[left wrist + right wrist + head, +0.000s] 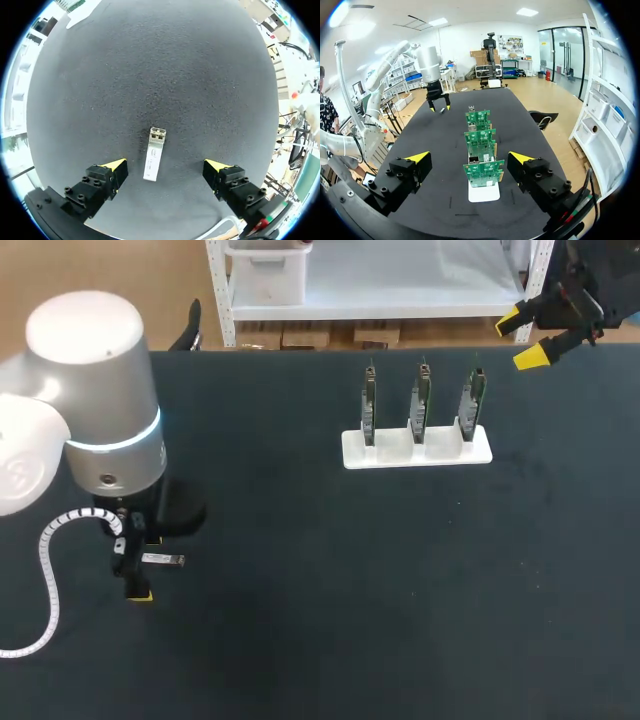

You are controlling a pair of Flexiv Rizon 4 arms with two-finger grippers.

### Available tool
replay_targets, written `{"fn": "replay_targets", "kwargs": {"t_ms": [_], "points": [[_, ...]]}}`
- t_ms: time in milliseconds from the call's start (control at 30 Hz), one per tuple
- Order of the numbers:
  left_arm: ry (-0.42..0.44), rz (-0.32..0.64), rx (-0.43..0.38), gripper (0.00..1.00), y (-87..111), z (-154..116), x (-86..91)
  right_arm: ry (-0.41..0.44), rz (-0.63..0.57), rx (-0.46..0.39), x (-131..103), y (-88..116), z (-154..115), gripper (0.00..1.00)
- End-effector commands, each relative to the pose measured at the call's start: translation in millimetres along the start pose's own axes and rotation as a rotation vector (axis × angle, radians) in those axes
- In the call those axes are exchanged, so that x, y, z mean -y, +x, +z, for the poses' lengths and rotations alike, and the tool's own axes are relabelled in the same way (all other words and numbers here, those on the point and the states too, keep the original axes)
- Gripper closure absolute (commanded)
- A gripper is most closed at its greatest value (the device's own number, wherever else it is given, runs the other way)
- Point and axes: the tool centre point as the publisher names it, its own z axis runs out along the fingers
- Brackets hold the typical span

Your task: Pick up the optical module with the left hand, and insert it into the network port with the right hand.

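One optical module [153, 154], a small silver metal-cased bar, is lying flat on the dark table [400, 590] near the left edge. The left gripper [166, 165] is hanging over it with its fingers wide apart, one on each long side, neither touching. The module is looking light, rigid and smooth-sided, so probably a little slippery. Pinching it across the long sides at mid-body is likely safest, leaving one end free for handing over. The right gripper [469, 157] is waiting at the far right corner, fingers also apart and holding nothing. Three green circuit boards [418, 400] are standing upright in one white holder [417, 452], well apart from the module. Their network ports are showing too small to count.
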Motion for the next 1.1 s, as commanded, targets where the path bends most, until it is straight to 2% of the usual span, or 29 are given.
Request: {"fn": "replay_targets", "kwargs": {"t_ms": [33,67,100,200,233,733,867,1000,1100], "points": [[0.012,-0.004,0.003,0.0,0.7,3.6,-3.9,0.006,-0.002,0.0,-2.3,0.3,0.4,0.0],[0.014,-0.005,0.003,0.0,0.8,4.1,-3.9,0.006,-0.002,0.0,-2.3,0.3,0.4,0.0],[0.016,-0.006,0.004,0.04,0.9,4.9,-3.7,0.006,-0.002,0.0,-2.3,0.3,0.4,0.0],[0.022,-0.007,0.004,0.63,1.2,6.8,-3.0,0.006,-0.002,0.0,-2.3,0.3,0.4,0.0],[0.025,-0.008,0.006,1.0,1.4,7.3,-2.8,0.006,-0.002,0.0,-2.3,0.3,0.4,0.0],[0.041,0.006,-0.01,1.0,2.1,8.9,1.2,0.006,-0.002,0.0,-2.3,0.3,0.4,0.0],[0.08,0.005,0.037,1.0,3.2,6.2,3.3,0.006,-0.002,0.0,-2.3,0.3,0.4,0.0],[0.117,0.026,0.155,1.0,-0.7,-7.6,2.6,0.006,-0.002,0.0,-2.3,0.3,0.4,0.0],[0.163,0.057,0.347,1.0,-5.5,-23.6,-1.3,0.006,-0.002,0.0,-2.3,0.3,0.4,0.0]]}}
